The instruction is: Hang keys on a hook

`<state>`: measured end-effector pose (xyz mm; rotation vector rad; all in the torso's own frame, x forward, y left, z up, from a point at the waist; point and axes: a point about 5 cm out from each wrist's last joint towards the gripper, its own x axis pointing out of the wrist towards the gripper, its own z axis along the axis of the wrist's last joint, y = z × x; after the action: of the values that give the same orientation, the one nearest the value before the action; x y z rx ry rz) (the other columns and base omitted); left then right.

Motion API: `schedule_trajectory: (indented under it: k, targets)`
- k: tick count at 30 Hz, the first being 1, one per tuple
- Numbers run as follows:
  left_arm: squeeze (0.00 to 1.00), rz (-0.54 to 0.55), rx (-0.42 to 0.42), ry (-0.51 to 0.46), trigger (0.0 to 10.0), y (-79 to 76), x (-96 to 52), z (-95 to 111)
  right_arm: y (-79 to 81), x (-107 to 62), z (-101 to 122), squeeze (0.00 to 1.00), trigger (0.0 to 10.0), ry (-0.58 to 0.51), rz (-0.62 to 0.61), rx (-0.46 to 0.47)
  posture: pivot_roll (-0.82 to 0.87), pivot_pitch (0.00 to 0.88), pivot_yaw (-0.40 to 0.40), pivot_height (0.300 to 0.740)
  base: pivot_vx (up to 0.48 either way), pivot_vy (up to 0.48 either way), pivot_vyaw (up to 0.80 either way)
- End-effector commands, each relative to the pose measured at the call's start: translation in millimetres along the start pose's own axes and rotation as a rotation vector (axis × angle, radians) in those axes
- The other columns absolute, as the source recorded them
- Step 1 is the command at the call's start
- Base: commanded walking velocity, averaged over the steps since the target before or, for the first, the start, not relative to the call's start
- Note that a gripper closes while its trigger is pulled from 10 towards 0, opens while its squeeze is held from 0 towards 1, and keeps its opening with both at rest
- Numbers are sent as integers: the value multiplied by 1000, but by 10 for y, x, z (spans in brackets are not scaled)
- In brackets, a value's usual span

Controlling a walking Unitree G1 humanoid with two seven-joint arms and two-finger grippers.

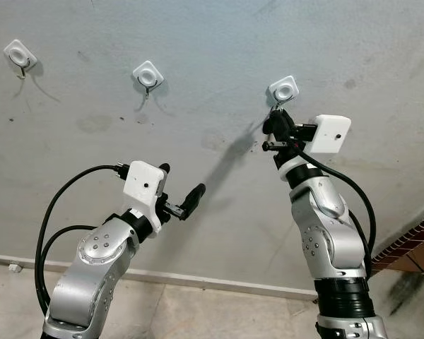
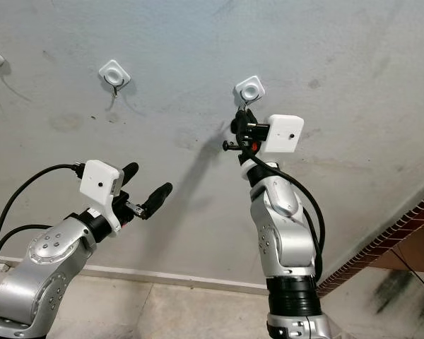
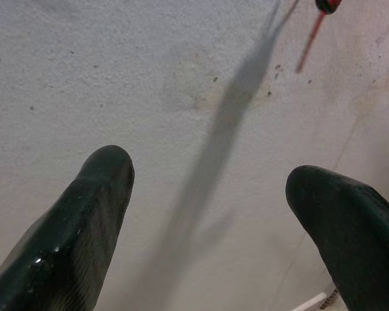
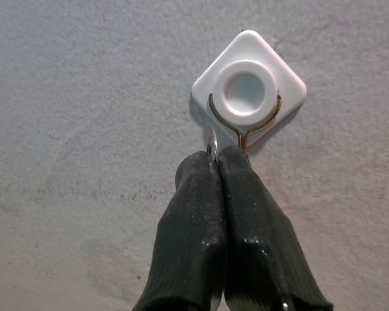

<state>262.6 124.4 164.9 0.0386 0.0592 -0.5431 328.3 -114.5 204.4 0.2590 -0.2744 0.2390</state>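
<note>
Grey plaster wall [image 1: 198, 85] fills my forward view, carrying three white diamond-shaped adhesive hooks: a left one [image 1: 20, 54], a middle one [image 1: 148, 73] and the right-hand white hook with its bent wire prong [image 4: 248, 91]. I hold the right gripper [image 4: 218, 159] raised against the wall directly below that right-hand hook, its two black fingers pressed together on a thin silver metal key ring [image 4: 212, 141], of which only a sliver protrudes at the tips. The ring sits just beside the wire prong; I cannot confirm whether it has passed over the prong. A key hangs in view below the fingers. The left gripper [image 1: 178, 191] is held out at mid height toward the wall with fingers spread apart and nothing between them. My assessment: transport to the hook is complete; seating the ring on the prong, releasing it and retracting the arm remain to be done.
</note>
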Motion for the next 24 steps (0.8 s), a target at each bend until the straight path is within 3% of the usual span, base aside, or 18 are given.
schedule_trajectory:
  k: [1,9,24]
  targets:
    - [0,-15,11,-14,10000,-26,2,58,-30,38,37,0,10000,-19,-10,9,182,7,-74,740,0,0,0]
    - [0,-59,-11,-29,10000,-68,-5,111,-61,150,90,0,10000,-56,-26,22,201,7,-77,740,0,0,0]
    - [0,-115,-15,-55,10000,-132,43,206,-258,109,174,0,10000,-94,-75,30,190,9,-66,740,0,0,0]
